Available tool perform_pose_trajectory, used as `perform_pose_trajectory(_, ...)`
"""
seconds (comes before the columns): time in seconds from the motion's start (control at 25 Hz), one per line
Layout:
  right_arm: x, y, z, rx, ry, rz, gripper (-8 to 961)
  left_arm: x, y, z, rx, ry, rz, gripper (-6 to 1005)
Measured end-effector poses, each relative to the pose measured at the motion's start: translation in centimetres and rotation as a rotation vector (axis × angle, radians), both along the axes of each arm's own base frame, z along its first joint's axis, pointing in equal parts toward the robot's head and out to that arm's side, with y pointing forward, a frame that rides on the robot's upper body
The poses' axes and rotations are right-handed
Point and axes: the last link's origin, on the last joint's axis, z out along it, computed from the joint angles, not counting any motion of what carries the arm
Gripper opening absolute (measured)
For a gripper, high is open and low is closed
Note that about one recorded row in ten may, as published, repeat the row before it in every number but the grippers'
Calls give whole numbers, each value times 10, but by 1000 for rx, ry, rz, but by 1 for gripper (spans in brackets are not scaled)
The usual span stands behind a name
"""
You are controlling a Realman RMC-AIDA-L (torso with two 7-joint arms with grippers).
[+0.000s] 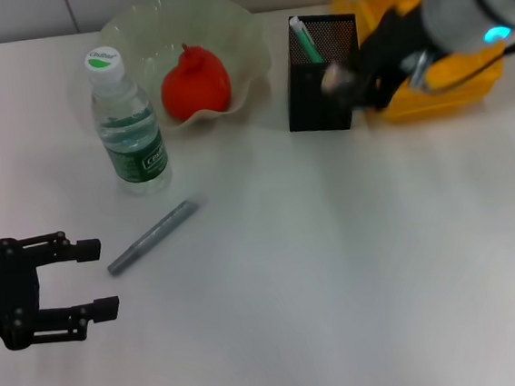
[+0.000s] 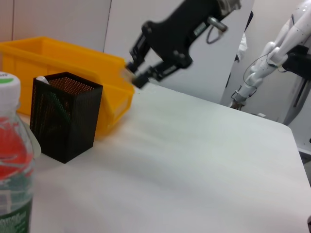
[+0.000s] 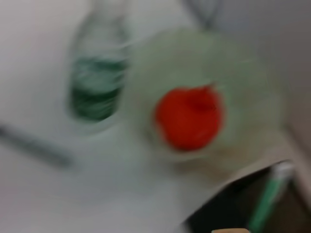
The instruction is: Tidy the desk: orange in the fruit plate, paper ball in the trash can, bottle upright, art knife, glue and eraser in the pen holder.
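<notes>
The left pincer (image 1: 92,279) was matte black, with slim linked bars and small pivot screws. The right arm (image 1: 459,9) was grey, with a cyan light and black wrist.

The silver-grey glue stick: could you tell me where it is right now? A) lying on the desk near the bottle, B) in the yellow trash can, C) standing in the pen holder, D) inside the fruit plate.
A: the glue lies flat on the desk, just in front of the upright bottle, between it and the open left gripper.
</notes>
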Motion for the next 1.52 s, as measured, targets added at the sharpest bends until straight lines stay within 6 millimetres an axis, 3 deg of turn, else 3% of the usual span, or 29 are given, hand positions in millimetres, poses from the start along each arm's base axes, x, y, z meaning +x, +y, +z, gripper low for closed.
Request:
perform_pose_trajectory(0.28,26,25,4,180,99,59,295,1,1,-2,3,-2,1,801)
perform_pose_trajectory(0.68,42,44,-20,158,164,58,314,0,0,-3,5,-5,8,800)
perform_pose_trajectory(1.04,45,50,-21,189,168,66,331,-1,0,-1,16,-10,18,800)
perform_pose_trajectory(1.24,40,41,-8,178,190,67,509,-1,5,5,48,1,29,800)
perform_pose_trajectory(1.28,39,29,2,149,218,62,545,-1,7,7,59,14,36,800)
perform_pose_trajectory(1.36,39,22,9,132,238,63,734,-1,15,12,78,65,62,800)
perform_pose_trajectory(1.44,40,6,23,95,286,80,734,2,21,13,89,115,69,800)
perform_pose_trajectory(1.48,44,-11,37,66,349,95,734,4,23,13,94,143,71,799)
perform_pose_trajectory(1.52,44,-11,37,66,349,95,734,4,23,13,94,143,71,799)
